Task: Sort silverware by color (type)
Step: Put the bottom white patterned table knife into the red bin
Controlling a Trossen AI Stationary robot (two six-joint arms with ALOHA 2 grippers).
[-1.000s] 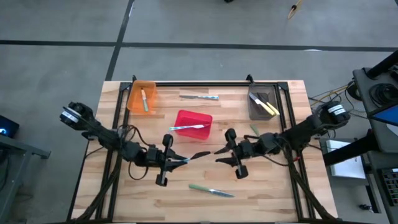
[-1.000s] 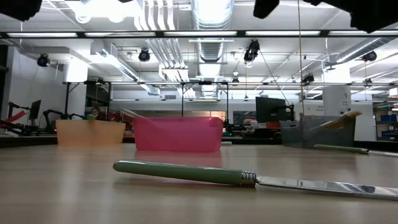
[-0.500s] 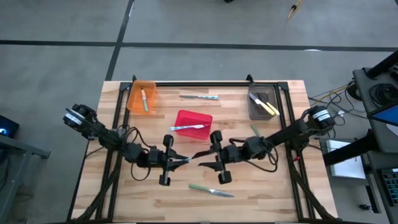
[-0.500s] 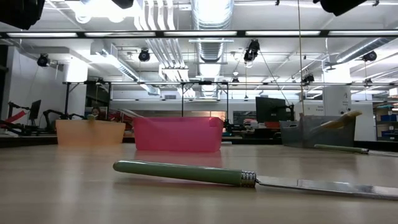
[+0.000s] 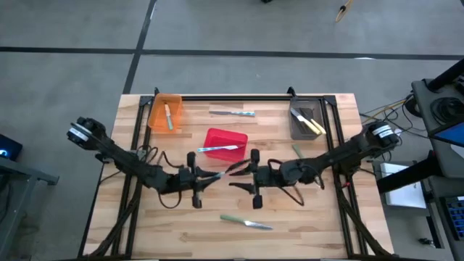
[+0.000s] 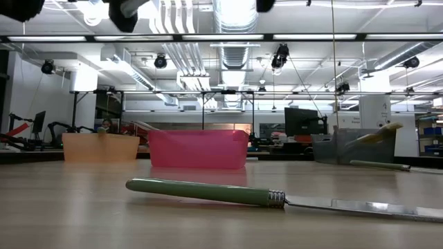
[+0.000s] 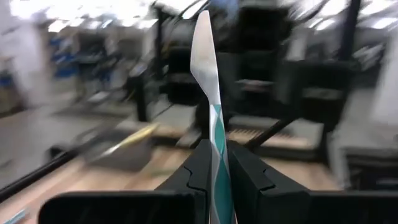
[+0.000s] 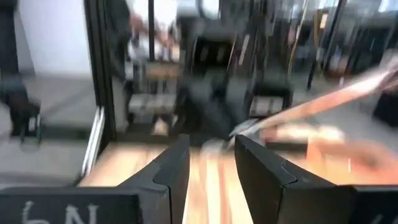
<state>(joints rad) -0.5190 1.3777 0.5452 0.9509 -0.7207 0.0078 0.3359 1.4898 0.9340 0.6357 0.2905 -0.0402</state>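
Note:
My left gripper [image 5: 208, 177] [image 7: 216, 149] hovers above the table's middle, just near of the red bin, shut on a utensil [image 5: 223, 172] that has a teal handle and a silver blade [image 7: 205, 50]. My right gripper [image 5: 235, 175] [image 8: 211, 155] faces it from the right, open, and the blade's tip lies close in front of its fingers; I cannot tell whether they touch. A green-handled knife [image 5: 246, 222] [image 6: 208, 192] lies flat on the table near the near edge. My left gripper pinches the utensil's teal handle [image 7: 217, 163] between its two fingers. The fingers point roughly level toward the table's right and lie along the utensil. The blade sticks out past the fingertips, and the whole utensil is lifted clear of the table.
An orange bin [image 5: 155, 113] at far left holds utensils. A red bin [image 5: 225, 154] in the middle has a blue utensil across its rim. A grey bin [image 5: 299, 127] at far right holds yellow ones. A blue utensil [image 5: 232, 112] and a green one [image 5: 296, 151] lie loose.
My right gripper has moved toward the table's left, closing on the left gripper until the two face each other. My left gripper, holding the utensil all the while, has shifted a little toward the far edge.

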